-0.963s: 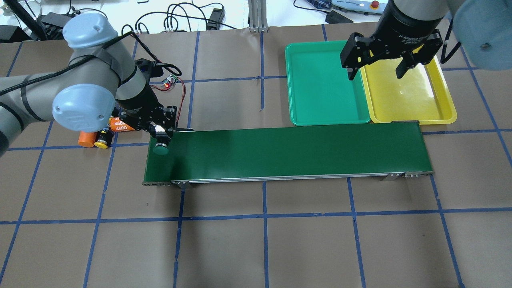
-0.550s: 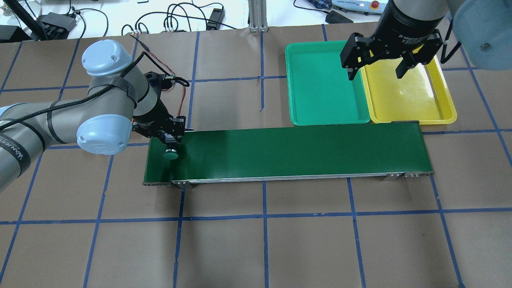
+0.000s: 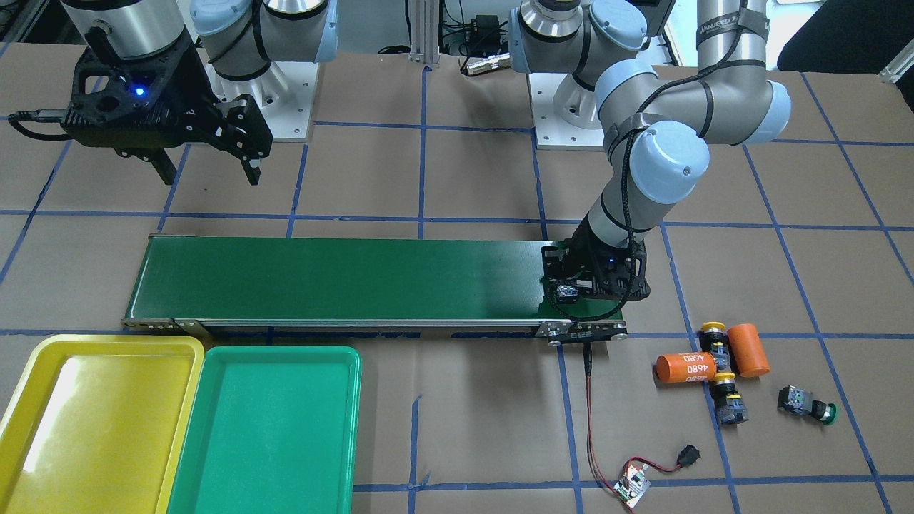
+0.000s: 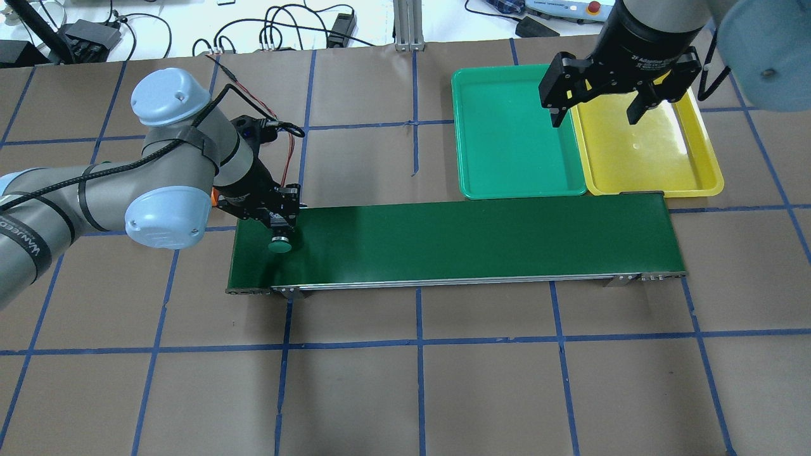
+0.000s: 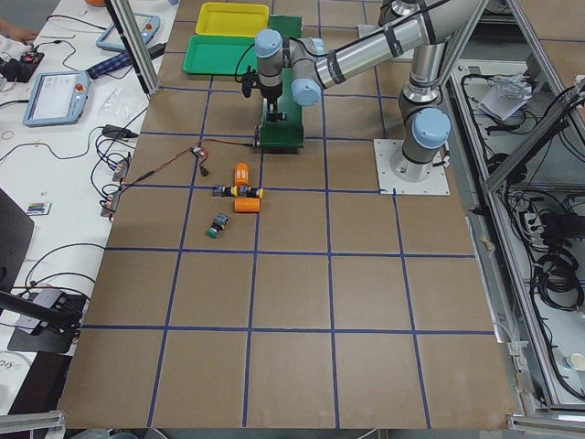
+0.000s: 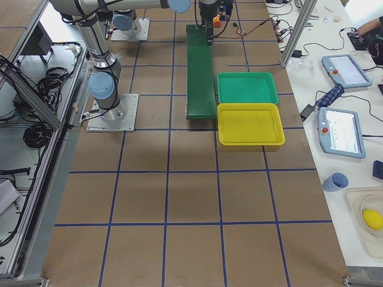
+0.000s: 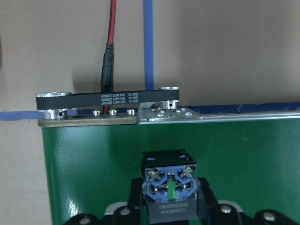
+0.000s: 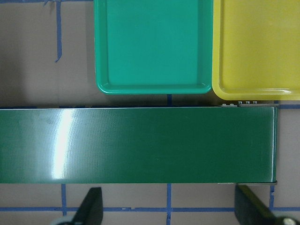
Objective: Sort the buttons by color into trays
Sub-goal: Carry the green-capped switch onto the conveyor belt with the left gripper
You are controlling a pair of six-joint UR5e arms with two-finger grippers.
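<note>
Left fingers [image 7: 206,202] pinching green button [image 4: 279,245]; carried further in over belt [image 4: 475,237] end than a second ago, low, near touchdown. Release likely next. Right fingers [image 4: 557,115] spread, waiting high above belt's far end.

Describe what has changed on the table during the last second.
The left gripper, shut on the green button, carried it a little further along the conveyor belt, toward the trays' end. The right gripper stayed open high above the belt's far end; trays and belt did not move.
</note>
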